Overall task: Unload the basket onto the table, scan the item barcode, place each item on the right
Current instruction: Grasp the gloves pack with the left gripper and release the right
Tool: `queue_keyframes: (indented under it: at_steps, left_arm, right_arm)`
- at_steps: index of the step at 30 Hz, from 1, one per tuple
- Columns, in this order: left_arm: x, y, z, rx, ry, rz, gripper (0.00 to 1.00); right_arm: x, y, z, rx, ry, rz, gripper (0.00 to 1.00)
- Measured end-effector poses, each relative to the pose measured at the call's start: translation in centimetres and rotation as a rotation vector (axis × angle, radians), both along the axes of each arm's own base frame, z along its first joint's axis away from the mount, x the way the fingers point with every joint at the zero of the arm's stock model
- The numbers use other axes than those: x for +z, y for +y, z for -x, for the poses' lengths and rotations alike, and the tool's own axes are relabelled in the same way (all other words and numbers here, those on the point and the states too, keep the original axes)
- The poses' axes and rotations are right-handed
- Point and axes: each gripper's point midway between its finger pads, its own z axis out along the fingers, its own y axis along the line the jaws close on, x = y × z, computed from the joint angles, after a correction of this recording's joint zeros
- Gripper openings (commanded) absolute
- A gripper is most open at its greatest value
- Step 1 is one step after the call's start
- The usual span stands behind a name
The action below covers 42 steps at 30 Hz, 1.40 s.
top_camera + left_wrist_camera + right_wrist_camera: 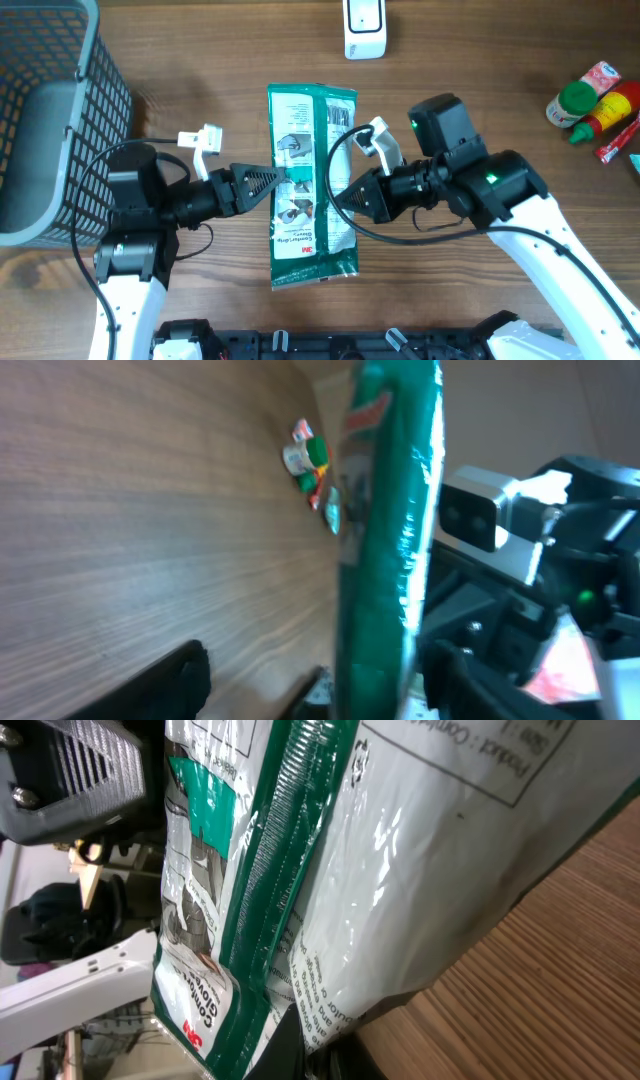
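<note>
Pinching the glove packet (pixel 312 180) at its right edge in shut right fingers (pixel 357 196), holding it over the bench (pixel 200 60); straddling its left edge with partly open left fingers (pixel 255 186), seemingly not clamping. Treating it as light, floppy, slippery film; gripping the edges.

Green-and-white plastic package (pixel 330 870) fills the frame diagonally, lower left to upper right. Wooden table (pixel 540 990) lower right; black housing (pixel 70 770) upper left.

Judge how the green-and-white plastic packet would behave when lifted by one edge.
Probably floppy: the packet is thin, wrinkled film. Likely slippery, given its glossy glare. Seemingly light: the right hand, pinching one edge, holds it up.
</note>
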Motion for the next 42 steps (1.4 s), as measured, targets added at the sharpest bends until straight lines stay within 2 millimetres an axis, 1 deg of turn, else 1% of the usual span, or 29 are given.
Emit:
queue_keyframes:
  at_steps: [2, 4, 9, 10, 11, 12, 13, 16, 19, 21, 22, 23, 24, 25, 26, 29, 32, 35, 37, 39, 40, 41, 42]
  left_arm:
    - [0.0, -0.3, 0.2, -0.021, 0.011, 0.013, 0.57]
    - [0.2, -1.1, 0.7, -0.062, 0.002, 0.023, 0.58]
    - [0.9, -2.6, 1.2, -0.121, -0.057, 0.018, 0.58]
    - [0.8, -2.7, 1.1, -0.117, -0.058, 0.012, 0.55]
    - [0.8, -2.6, 1.0, -0.112, -0.059, 0.008, 0.46]
    - [0.7, -2.6, 1.0, -0.109, -0.059, 0.006, 0.28]
    - [0.6, -2.6, 0.8, -0.101, -0.057, 0.002, 0.27]
    - [0.1, -2.5, 0.4, -0.096, -0.034, -0.001, 0.26]
    - [-1.1, -2.6, -0.1, -0.095, 0.014, -0.002, 0.26]
    - [-1.6, -2.6, -0.7, -0.096, 0.026, -0.002, 0.11]
    - [-1.7, -2.7, -0.9, -0.096, 0.027, 0.000, 0.04]
    - [-1.7, -2.7, -1.1, -0.097, 0.020, 0.002, 0.04]
    - [-1.5, -2.8, -1.3, -0.105, -0.003, 0.004, 0.04]
    - [-1.3, -2.8, -1.4, -0.109, -0.015, 0.009, 0.04]
    - [-1.2, -2.8, -1.4, -0.111, -0.024, 0.011, 0.04]
    - [-0.9, -2.9, -1.6, -0.106, -0.030, 0.018, 0.04]
    - [-1.0, -2.6, -2.1, -0.068, 0.011, 0.025, 0.04]
    - [0.1, -2.1, -3.3, -0.016, -0.013, 0.047, 0.04]
    - [1.4, -1.9, -4.2, 0.018, -0.038, 0.079, 0.04]
    - [2.1, -1.6, -5.0, 0.066, -0.019, 0.109, 0.04]
    - [2.3, -1.5, -5.3, 0.092, -0.005, 0.122, 0.04]
    - [2.3, -1.2, -5.7, 0.124, 0.019, 0.135, 0.04]
    - [2.4, -1.0, -6.2, 0.164, 0.054, 0.153, 0.04]
  right_arm:
    - [-0.6, 0.3, -0.5, 0.000, 0.007, 0.004, 0.04]
    - [-1.3, 0.5, -1.0, 0.000, 0.016, 0.009, 0.04]
    - [-1.9, 0.4, -0.8, 0.006, 0.036, 0.024, 0.04]
    - [-2.0, 0.3, -0.5, 0.013, 0.041, 0.031, 0.04]
    - [-2.2, 0.1, -0.3, 0.018, 0.049, 0.039, 0.04]
    - [-2.3, 0.1, -0.1, 0.028, 0.045, 0.043, 0.05]
    - [-2.4, 0.0, 0.0, 0.033, 0.046, 0.046, 0.04]
    - [-2.4, 0.0, 0.0, 0.042, 0.035, 0.046, 0.04]
    - [-2.4, 0.0, 0.0, 0.046, 0.030, 0.046, 0.04]
    - [-2.4, 0.0, 0.0, 0.046, 0.032, 0.047, 0.04]
    - [-2.4, 0.0, 0.0, 0.046, 0.033, 0.047, 0.08]
    - [-2.4, 0.0, 0.1, 0.046, 0.033, 0.048, 0.19]
    - [-2.4, 0.0, 0.0, 0.046, 0.033, 0.048, 0.50]
    - [-2.4, -0.1, 0.0, 0.047, 0.030, 0.048, 0.92]
    - [-2.5, -0.1, 0.1, 0.048, 0.032, 0.049, 1.00]
    - [-2.5, -0.1, 0.1, 0.047, 0.035, 0.050, 1.00]
    - [-2.5, -0.3, -0.2, 0.006, 0.073, 0.053, 1.00]
    - [-2.6, -1.2, -0.7, -0.076, 0.146, 0.061, 1.00]
    - [-2.2, -2.7, -1.7, -0.215, 0.230, 0.061, 1.00]
    - [-1.2, -4.4, -2.6, -0.338, 0.247, 0.054, 1.00]
    - [-0.7, -5.2, -2.9, -0.394, 0.223, 0.064, 1.00]
    - [0.2, -6.4, -3.0, -0.458, 0.150, 0.087, 1.00]
    - [1.6, -7.4, -2.8, -0.504, 0.051, 0.104, 1.00]
